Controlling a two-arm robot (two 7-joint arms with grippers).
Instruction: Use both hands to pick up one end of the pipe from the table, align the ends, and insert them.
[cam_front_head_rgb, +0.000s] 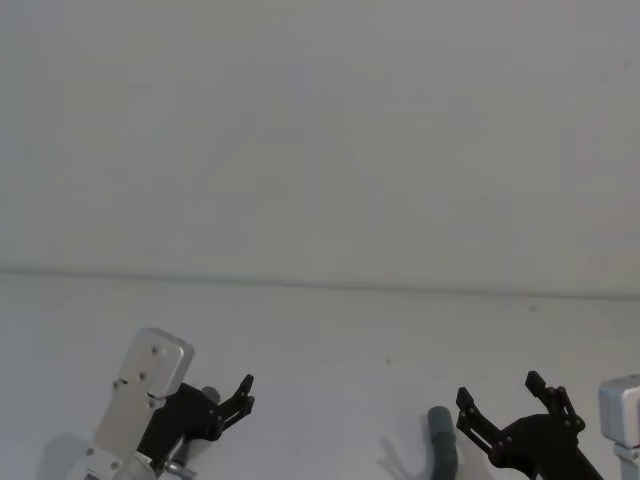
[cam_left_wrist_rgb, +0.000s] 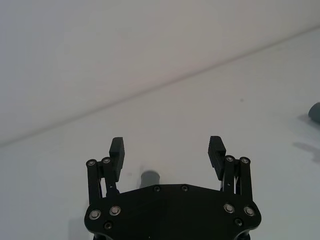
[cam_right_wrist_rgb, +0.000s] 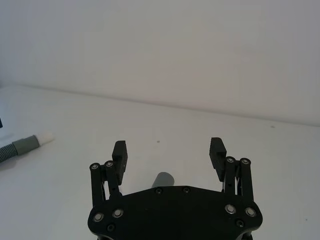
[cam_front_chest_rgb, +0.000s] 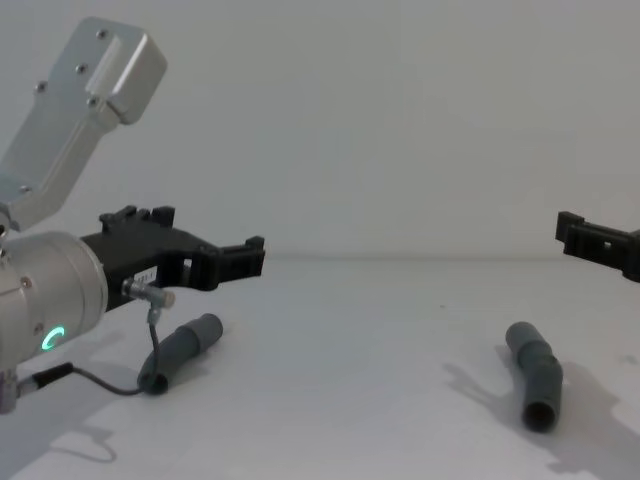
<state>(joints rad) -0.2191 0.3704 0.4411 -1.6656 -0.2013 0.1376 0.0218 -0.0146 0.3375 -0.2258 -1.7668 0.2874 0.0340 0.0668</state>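
On table (cam_front_chest_rgb: 350, 330), two grey pipe pcs lie well apart, one per side. L piece (cam_front_chest_rgb: 185, 345) sits on robot's left, lying flat and angled away; R piece (cam_front_chest_rgb: 535, 375) on robot's right, slightly bent, open end facing chest cam.

L gripper (cam_front_chest_rgb: 250, 258) hovers above the L piece, not touching, fingers (cam_left_wrist_rgb: 116, 147) spread wide, nothing between them. In L wrist view the gripper (cam_left_wrist_rgb: 166, 149) points over the table w/ the L piece's end (cam_left_wrist_rgb: 149, 177) peeking out just under the palm; R piece (cam_left_wrist_rgb: 315, 111) at far edge. Green ring light (cam_front_chest_rgb: 50, 338) lit on L arm.

R gripper (cam_front_head_rgb: 498, 389) hangs above the R piece (cam_front_head_rgb: 441, 435), also clear of it, fingers (cam_right_wrist_rgb: 120, 150) released and wide, empty. R wrist view: gripper (cam_right_wrist_rgb: 167, 149) over the R piece's grey end (cam_right_wrist_rgb: 162, 179); L piece (cam_right_wrist_rgb: 22, 146) off to the side, ribbed part then smooth cuff.

Head view: L gripper (cam_front_head_rgb: 245, 392) low on left w/ a bit of L piece (cam_front_head_rgb: 210, 395) beside it. Pcs not joined; both on table.
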